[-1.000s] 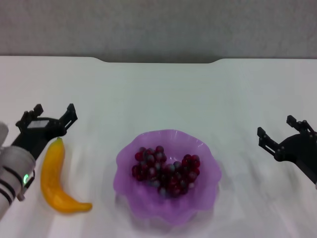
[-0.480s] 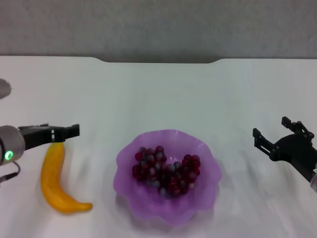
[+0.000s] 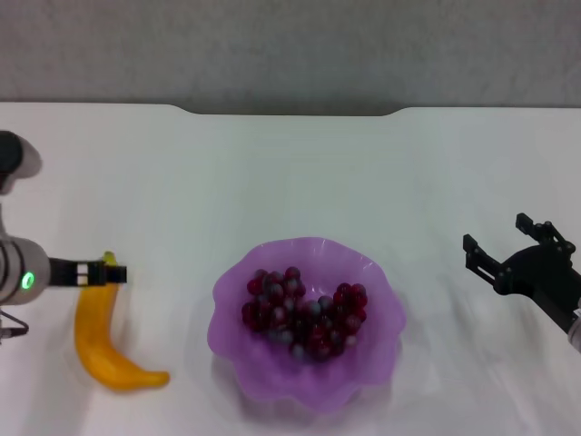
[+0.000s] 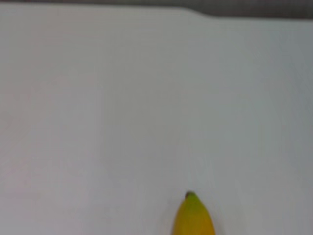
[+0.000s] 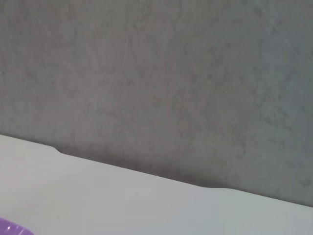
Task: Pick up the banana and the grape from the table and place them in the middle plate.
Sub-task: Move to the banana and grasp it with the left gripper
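A: The head camera looks forward and down over the table [image 3: 290, 173], taking in the middle plate [image 3: 381, 341], the banana [image 3: 100, 341] and the grey wall behind.

B: The left wrist camera?

A: Close and low over the table [image 4: 122, 98], facing its notched far edge; it shares the banana [image 4: 194, 218] tip with the head view.

B: The right wrist?

A: Aimed at the wall, catching the table [image 5: 122, 196] edge and a corner of the middle plate [image 5: 12, 228].

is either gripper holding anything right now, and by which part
Nothing is clearly held. The left gripper sits at the stem end of the banana, which lies on the table; a grip cannot be told. The right gripper is open and empty.
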Controlling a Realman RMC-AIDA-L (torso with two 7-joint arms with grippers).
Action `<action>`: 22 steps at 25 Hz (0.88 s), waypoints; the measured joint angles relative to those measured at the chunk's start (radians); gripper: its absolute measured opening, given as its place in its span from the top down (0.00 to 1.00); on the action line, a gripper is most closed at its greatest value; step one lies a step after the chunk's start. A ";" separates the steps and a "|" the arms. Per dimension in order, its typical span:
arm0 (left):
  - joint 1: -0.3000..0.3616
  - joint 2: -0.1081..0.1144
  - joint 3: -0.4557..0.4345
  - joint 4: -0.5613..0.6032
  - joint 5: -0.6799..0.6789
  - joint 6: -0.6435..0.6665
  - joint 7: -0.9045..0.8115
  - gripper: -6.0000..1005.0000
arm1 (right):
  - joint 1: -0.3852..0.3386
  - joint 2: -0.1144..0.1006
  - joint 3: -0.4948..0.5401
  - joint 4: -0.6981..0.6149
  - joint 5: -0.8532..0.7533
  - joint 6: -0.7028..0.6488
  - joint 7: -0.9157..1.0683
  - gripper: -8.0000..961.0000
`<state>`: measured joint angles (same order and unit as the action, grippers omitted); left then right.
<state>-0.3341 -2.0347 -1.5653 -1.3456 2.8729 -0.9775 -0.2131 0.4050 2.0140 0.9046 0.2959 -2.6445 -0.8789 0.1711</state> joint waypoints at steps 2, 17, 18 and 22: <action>-0.044 0.001 0.001 0.067 0.000 -0.022 -0.006 0.11 | 0.000 0.000 0.000 0.000 0.000 0.000 0.000 0.08; -0.151 0.003 -0.019 0.302 0.000 0.048 0.003 0.11 | 0.000 0.000 0.000 0.002 0.000 0.000 0.002 0.08; -0.157 0.004 -0.023 0.319 0.000 0.054 0.007 0.11 | 0.000 0.000 0.000 0.003 0.000 0.000 0.002 0.08; -0.172 0.006 -0.044 0.352 0.000 0.061 0.027 0.11 | 0.000 0.000 0.000 0.005 0.000 0.000 0.002 0.08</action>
<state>-0.5062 -2.0288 -1.6092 -0.9935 2.8731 -0.9165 -0.1864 0.4050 2.0141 0.9051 0.3006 -2.6446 -0.8789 0.1734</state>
